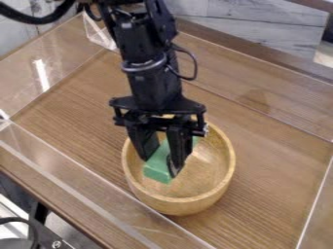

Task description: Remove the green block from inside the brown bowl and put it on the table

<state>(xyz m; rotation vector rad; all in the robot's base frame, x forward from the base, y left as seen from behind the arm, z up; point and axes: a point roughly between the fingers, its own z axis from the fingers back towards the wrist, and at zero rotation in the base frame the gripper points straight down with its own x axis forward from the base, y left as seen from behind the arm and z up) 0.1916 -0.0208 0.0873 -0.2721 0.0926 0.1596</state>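
My jaws are clamped on the green block (160, 166), pointing steeply down into the brown bowl (208, 190). Block sits tilted inside the bowl, left of centre, lower end near the bowl floor. Bowl rests on the surface (260, 107)

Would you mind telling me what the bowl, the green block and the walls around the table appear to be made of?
The brown bowl looks like turned wood, light with a matte finish and faint grain. The green block is plain, uniform bright green, possibly painted wood or plastic; I cannot tell which. The walls seem to be clear acrylic, transparent with glare streaks.
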